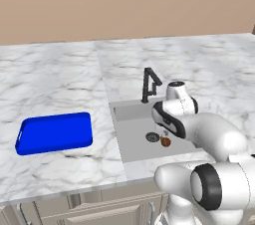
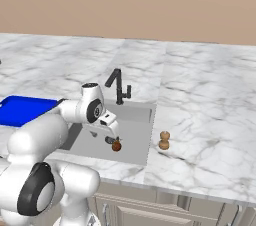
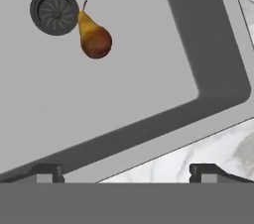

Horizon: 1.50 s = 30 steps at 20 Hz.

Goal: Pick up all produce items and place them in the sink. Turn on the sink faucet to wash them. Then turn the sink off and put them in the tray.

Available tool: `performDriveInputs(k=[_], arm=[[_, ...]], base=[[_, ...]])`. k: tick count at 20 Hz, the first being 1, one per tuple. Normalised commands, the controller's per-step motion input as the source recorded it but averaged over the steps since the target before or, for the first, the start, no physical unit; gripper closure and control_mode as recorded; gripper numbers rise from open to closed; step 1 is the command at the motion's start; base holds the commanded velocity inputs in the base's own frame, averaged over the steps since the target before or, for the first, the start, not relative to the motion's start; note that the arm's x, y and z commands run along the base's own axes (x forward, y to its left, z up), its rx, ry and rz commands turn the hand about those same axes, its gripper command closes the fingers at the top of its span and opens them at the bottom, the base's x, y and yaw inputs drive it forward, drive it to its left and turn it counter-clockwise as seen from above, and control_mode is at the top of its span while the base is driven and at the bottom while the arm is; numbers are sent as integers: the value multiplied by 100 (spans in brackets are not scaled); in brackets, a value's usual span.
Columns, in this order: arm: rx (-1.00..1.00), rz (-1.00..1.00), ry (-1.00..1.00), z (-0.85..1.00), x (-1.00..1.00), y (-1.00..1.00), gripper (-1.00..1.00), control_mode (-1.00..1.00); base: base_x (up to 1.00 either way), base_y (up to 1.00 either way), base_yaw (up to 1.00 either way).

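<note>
Nearest in the left base view, the white arm bends forward over the grey sink [image 1: 130,145], its gripper [image 1: 165,133] hanging well above the basin floor. One orange-brown pear [image 1: 166,142] lies beside the round drain [image 1: 152,137], likely because it was put there for washing. Behind the basin stands the black faucet [image 1: 149,84], spout angled over the water side, and I see no water running. Well to the left on the marble tabletop [image 1: 55,79] sits the blue tray [image 1: 55,132], with nothing in it that I can see; it is the last stop, so that makes sense.

From the right base view, the arm reaches in from the left and the gripper [image 2: 112,135] hovers high up, off to the side of the pear [image 2: 116,145]. A tan, lumpy produce item [image 2: 164,140] stands on the tabletop just beside the sink's right rim, not yet in the basin; I judge it the next thing to fetch.

Looking along the hand, the pear [image 3: 94,37] rests touching the drain's edge [image 3: 53,11], stem pointing away. Both fingers [image 3: 47,171] sit far apart at the bottom, spread wide and holding nothing.
</note>
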Motion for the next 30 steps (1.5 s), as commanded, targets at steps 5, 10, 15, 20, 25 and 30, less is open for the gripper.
performDriveInputs(k=[5, 10, 15, 20, 25, 30], arm=[[0, 0, 3, -30, 15, -1, -100, -100], [0, 0, 5, -27, 21, -3, -100, -100], [0, 0, 4, -25, 22, -5, -100, -100], [0, 0, 1, -23, 17, -7, -100, -100], [0, 0, 2, -22, 12, -7, -100, -100], [0, 0, 0, -20, 12, -3, -100, -100]], base=[[0, 0, 0], [0, 0, 0], [0, 0, 0], [0, 0, 0], [0, 0, 0], [0, 0, 0]])
